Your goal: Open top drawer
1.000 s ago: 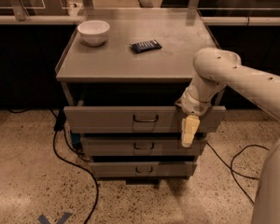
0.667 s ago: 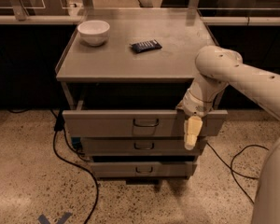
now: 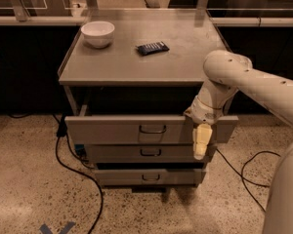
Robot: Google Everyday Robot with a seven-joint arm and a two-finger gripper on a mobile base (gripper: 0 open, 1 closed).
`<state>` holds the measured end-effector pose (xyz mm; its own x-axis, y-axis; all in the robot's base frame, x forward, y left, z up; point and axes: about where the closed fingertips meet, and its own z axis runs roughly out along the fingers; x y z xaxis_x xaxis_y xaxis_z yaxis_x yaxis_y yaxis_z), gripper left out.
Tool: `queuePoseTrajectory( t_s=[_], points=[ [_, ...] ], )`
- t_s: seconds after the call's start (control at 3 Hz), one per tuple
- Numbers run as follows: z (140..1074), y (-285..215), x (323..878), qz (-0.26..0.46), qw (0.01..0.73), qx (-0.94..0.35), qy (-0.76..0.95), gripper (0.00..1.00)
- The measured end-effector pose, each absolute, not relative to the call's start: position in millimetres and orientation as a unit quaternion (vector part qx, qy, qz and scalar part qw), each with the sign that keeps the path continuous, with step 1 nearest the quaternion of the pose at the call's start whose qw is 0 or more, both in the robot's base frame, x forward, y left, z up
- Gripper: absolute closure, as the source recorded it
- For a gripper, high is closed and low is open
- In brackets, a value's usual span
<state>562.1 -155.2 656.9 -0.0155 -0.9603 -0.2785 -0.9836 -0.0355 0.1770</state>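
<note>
Camera view, tool (image 3: 201, 140) at top drawer (image 3: 132, 129) front, interior hidden

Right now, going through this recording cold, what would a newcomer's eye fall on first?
The big cream arm reaches in from the right, its gripper hanging over the front of the top drawer near that drawer's right end. That drawer stands well forward of the two narrower drawers below it. On the cabinet top sit a white bowl at the back left and a dark packet near the middle.
</note>
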Motion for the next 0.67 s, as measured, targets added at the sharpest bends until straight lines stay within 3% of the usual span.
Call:
queuePoseTrajectory(
  t_s=[0.67],
  points=[
    [669.4, -164.5, 499.8, 0.190, 0.006, -0.698, 0.690, 0.00]
  ],
)
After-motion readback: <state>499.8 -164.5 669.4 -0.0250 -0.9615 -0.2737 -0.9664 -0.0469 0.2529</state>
